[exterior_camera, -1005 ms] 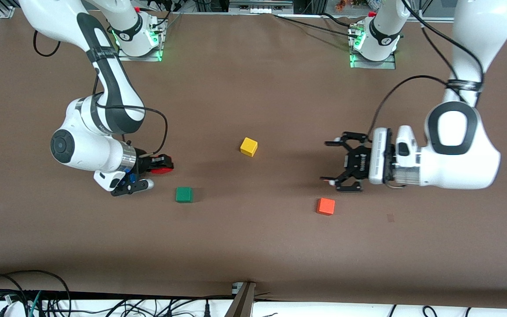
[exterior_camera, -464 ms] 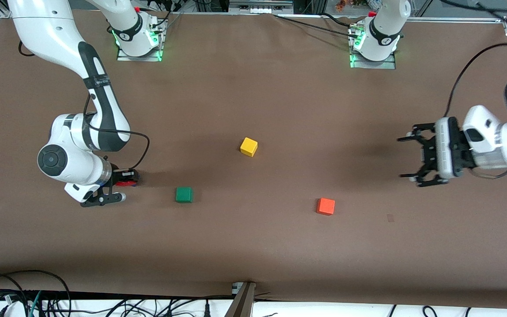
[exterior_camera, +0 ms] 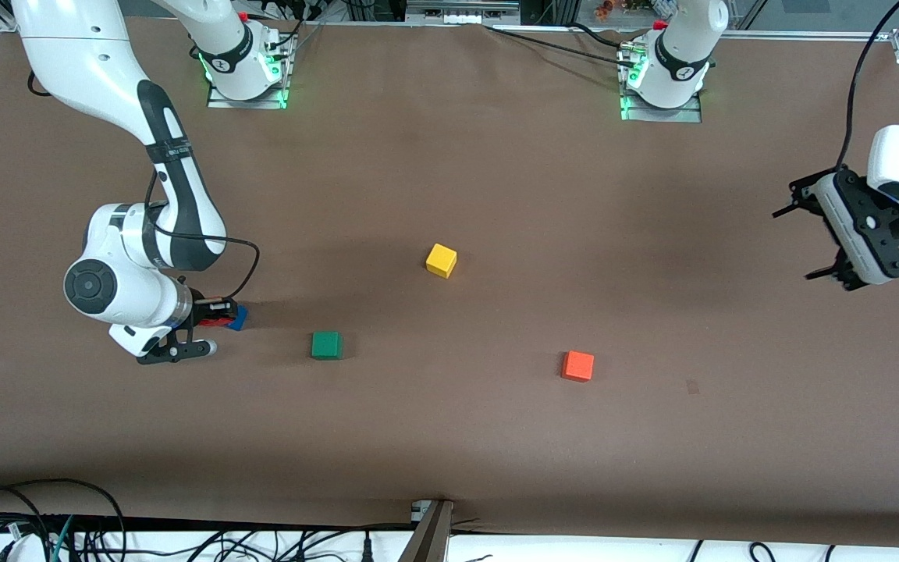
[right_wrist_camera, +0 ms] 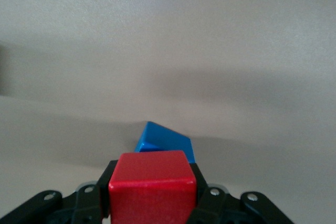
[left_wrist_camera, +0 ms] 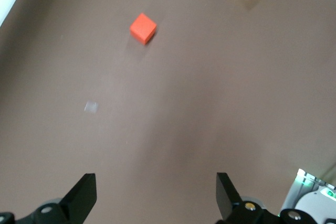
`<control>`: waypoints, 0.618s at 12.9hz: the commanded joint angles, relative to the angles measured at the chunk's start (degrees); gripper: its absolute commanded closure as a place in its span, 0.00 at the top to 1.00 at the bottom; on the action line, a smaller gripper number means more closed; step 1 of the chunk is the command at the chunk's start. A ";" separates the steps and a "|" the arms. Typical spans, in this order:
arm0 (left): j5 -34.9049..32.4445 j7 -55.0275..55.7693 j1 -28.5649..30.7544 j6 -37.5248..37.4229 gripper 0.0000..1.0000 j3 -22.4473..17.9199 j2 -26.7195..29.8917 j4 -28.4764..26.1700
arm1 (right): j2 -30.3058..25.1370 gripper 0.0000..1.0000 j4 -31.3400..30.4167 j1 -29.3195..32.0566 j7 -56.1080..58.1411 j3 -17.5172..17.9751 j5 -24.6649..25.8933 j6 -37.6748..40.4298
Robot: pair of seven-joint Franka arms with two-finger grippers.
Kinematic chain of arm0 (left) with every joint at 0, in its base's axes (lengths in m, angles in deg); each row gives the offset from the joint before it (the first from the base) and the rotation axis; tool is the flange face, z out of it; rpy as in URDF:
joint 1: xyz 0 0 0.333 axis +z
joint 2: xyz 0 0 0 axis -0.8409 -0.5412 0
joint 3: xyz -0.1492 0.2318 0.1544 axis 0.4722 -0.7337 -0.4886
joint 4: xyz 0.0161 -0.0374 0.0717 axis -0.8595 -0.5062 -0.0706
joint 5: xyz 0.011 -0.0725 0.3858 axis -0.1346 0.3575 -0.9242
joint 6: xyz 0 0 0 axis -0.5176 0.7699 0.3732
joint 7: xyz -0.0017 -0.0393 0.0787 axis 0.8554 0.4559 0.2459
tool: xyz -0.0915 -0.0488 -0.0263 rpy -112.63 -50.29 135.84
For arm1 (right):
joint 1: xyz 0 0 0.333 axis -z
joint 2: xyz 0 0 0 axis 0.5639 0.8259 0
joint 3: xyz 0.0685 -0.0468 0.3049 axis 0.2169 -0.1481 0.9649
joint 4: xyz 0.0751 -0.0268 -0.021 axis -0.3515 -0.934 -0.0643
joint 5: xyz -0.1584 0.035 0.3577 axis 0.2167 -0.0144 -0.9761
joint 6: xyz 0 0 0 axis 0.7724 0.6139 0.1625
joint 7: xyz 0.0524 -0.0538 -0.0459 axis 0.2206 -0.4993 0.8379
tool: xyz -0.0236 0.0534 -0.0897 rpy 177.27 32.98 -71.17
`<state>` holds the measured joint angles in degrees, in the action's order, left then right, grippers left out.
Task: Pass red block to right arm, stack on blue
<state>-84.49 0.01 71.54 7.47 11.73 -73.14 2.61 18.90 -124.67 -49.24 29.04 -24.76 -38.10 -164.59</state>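
nearest the front camera lie the orange cube (exterior_camera: 577, 365) and the green cube (exterior_camera: 326, 345), both resting on the table (exterior_camera: 449, 453) and untouched. a little farther from the camera, toward the right arm's end of the table, the right gripper (exterior_camera: 214, 311) is clamped on the red block (right_wrist_camera: 152, 186), carried low. the blue block (exterior_camera: 239, 318) sits on the table just beside and below that load, peeking out past the fingers; in the right wrist view it shows directly ahead of the red block, one corner turned toward it. so the coming move looks like a short advance over the blue block, then a lowering, with the red faces probably needing a slight twist to match. farther off sits the yellow cube (exterior_camera: 442, 260). the left gripper (exterior_camera: 828, 234), fingers spread wide and empty, waits high over the left arm's end.
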 commanded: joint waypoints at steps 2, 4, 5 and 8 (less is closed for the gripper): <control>-7.72 10.87 -0.86 -4.68 1.00 0.95 3.94 -0.78 | -0.99 0.02 -1.51 -0.55 0.64 -0.32 1.27 -0.05; -7.73 11.24 -1.04 -4.87 1.00 1.04 3.86 -0.60 | -1.34 0.02 -2.73 -0.64 0.38 -0.32 2.24 -0.22; -7.29 11.33 -0.86 -4.87 1.00 0.86 3.78 -0.60 | -1.51 0.02 -2.92 -0.64 0.47 -0.32 2.24 -0.22; -7.11 14.82 -0.34 -4.95 1.00 -0.02 3.51 2.81 | -1.43 0.17 -3.01 -0.64 -0.06 -0.32 2.24 -0.49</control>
<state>-90.68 11.82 70.92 3.21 11.83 -69.97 2.98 18.80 -125.74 -49.49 29.06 -24.76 -36.72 -164.61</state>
